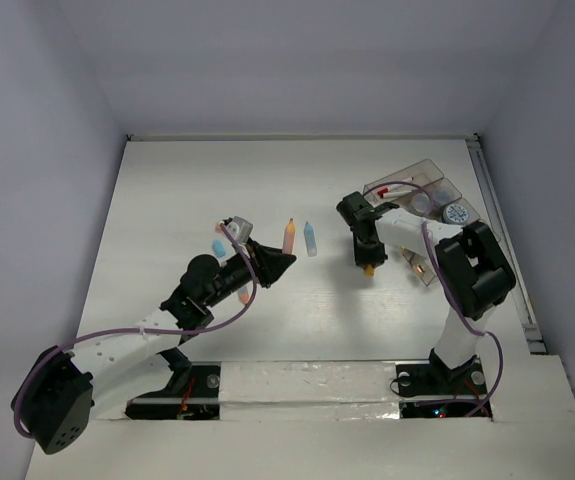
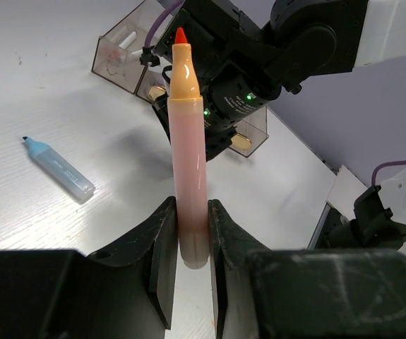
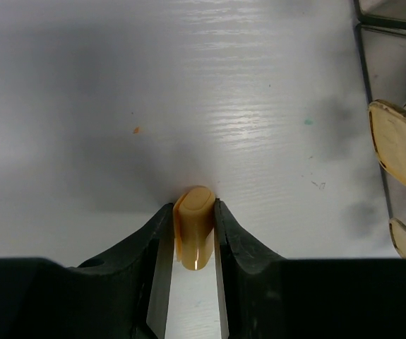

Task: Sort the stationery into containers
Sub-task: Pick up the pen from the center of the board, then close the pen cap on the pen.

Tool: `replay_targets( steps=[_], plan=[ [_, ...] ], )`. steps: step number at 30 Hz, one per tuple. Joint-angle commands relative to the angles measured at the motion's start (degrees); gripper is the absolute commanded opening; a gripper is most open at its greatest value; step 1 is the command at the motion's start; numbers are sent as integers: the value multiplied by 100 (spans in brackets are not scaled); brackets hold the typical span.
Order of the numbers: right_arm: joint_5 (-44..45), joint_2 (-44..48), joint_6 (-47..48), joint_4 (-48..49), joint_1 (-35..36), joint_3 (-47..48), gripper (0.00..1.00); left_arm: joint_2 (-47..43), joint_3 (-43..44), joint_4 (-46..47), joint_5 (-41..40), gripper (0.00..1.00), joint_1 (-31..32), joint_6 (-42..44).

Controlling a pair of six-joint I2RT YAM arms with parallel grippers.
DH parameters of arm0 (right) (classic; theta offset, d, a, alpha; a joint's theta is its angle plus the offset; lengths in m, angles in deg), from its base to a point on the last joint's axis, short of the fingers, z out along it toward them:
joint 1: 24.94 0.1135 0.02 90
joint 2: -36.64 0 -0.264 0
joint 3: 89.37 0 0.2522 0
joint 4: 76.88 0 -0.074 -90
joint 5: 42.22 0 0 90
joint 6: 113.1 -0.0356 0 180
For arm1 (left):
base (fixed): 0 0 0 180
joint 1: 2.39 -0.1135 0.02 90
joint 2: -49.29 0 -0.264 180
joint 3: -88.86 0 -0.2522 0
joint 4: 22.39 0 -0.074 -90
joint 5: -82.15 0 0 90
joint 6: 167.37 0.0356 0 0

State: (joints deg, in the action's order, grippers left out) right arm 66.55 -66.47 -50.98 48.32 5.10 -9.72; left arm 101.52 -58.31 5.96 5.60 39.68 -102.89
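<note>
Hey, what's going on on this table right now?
Two robot arms are sorting stationery. The left gripper is shut on the barrel of an uncapped orange marker, whose red tip points away from it. The right gripper pinches a small rounded orange stub over the white table. A light-blue marker lies loose on the table, and the clear plastic divided tray at far right already holds a few items.

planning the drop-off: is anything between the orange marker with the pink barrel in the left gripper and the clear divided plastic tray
Yes. The right gripper, shut on a small orange cap, stands between the orange marker in the left gripper and the clear divided tray, blocking the tray in the left wrist view.
</note>
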Motion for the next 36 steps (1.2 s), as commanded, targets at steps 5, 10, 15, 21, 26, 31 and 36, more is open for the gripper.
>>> replay_targets(
  steps=[5, 10, 15, 21, 26, 31, 36],
  plan=[
    [-266, 483, 239, -266, -25, -49, 0, -143, -53, 228, -1, 0, 39, 65],
    [-1664, 1836, 125, 1453, -25, -497, 0, 6, -44, 447, 254, 0, 39, -41],
    [-2991, 2672, -472, 3369, -25, -1173, 0, 112, 18, 649, 517, 0, 39, -216],
    [-3826, 3262, -1228, 5269, -25, -1482, 0, 86, 105, 1097, 1043, 0, 39, -919],
    [-4354, 3525, -1799, 7098, -25, -1500, 0, -1, 316, 1423, 1432, 0, 39, -1543],
    [-4987, 3561, -2457, 8556, -25, -1386, 0, -134, 632, 1458, 1607, 0, 39, -2097],
    [-5513, 3298, -3030, 9753, 28, -1175, 0, -90, 1028, 1476, 1775, 0, 39, -2308]
  ],
)
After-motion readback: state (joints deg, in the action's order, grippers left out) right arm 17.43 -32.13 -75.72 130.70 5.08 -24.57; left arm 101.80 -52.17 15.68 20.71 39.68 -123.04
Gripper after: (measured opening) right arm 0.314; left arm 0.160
